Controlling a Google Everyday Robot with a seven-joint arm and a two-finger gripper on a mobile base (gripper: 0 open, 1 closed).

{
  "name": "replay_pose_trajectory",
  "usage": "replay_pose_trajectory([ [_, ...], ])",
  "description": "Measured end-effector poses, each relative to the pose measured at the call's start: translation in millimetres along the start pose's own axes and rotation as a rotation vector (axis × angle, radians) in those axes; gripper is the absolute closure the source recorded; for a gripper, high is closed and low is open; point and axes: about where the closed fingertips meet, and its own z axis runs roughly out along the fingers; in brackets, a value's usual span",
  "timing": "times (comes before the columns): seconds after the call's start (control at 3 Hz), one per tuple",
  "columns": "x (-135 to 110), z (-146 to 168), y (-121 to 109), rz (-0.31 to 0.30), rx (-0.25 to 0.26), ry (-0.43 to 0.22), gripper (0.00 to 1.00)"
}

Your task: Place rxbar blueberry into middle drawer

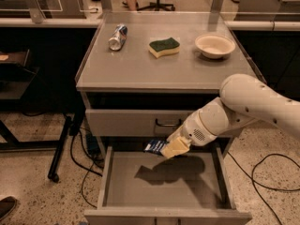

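Note:
My gripper point(169, 148) is shut on the rxbar blueberry point(156, 146), a dark navy-blue bar whose left end sticks out of the yellowish fingers point(178, 147). It hangs just above the back part of the open middle drawer point(161, 179), a wide shallow grey box with a plain floor, and casts a shadow on that floor. The white arm reaches in from the right.
On the cabinet top point(140, 67) lie a silver-blue can point(117, 36), a green-and-yellow sponge point(164, 47) and a white bowl point(214, 45). A closed drawer front with a black handle point(168, 123) sits above the open drawer. Cables lie on the floor at both sides.

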Motion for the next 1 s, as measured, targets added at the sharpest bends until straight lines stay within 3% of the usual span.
replay_pose_trajectory([
  [0.33, 10.0, 14.8, 0.8, 0.041, -0.032, -0.013, 1.00],
  [1.0, 56.4, 85.2, -22.7, 0.181, -0.064, -0.091, 1.00],
])
